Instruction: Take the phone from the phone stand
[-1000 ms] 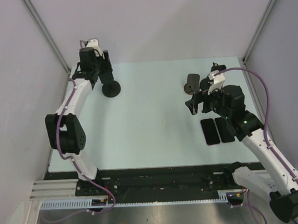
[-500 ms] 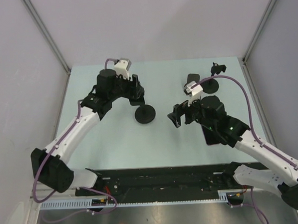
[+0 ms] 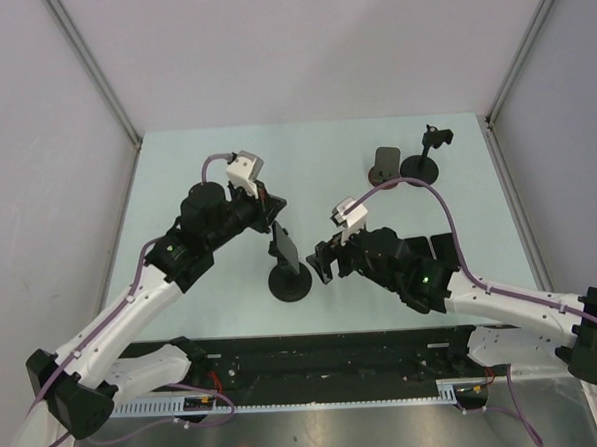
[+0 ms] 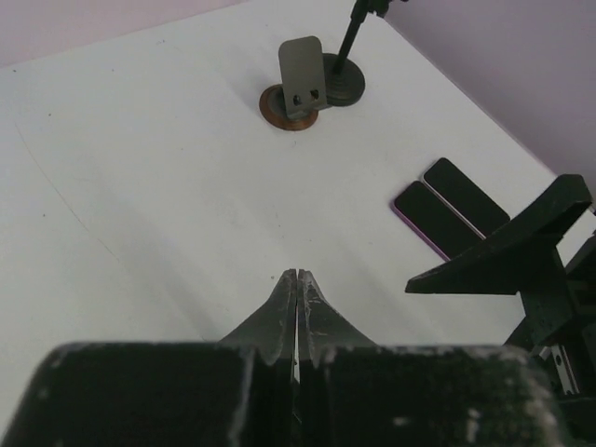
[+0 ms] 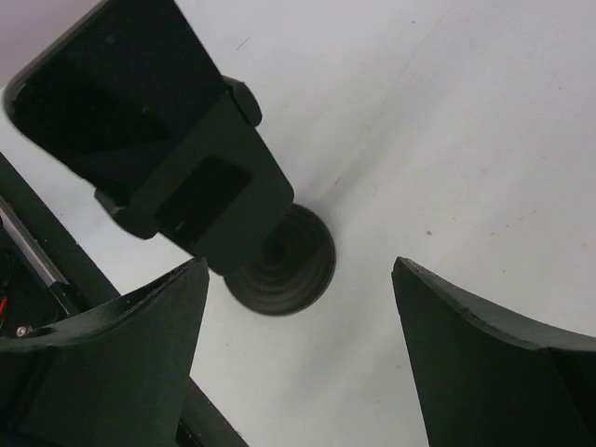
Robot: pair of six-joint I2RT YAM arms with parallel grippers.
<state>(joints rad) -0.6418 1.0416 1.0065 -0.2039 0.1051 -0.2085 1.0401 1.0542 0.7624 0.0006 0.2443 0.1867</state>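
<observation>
A dark phone (image 3: 286,246) stands tilted in the clamp of a black phone stand (image 3: 290,282) with a round base, near the middle front of the table. In the right wrist view the phone (image 5: 102,93) sits in the stand's clamp (image 5: 205,191) above the round base (image 5: 284,263). My right gripper (image 3: 324,262) (image 5: 298,275) is open just right of the stand, touching nothing. Just behind and above the phone is my left gripper (image 3: 274,221) (image 4: 296,277), shut with nothing between its fingers.
A grey stand on a brown base (image 3: 383,166) (image 4: 298,79) and a thin black stand (image 3: 422,162) are at the back right. Two dark phones (image 4: 447,205) lie flat side by side at the right, partly under my right arm (image 3: 445,244).
Both arms have swung in toward the middle front. The stand with the phone has shifted from the far left to the middle front. The left gripper has closed and the right has narrowed a little.
</observation>
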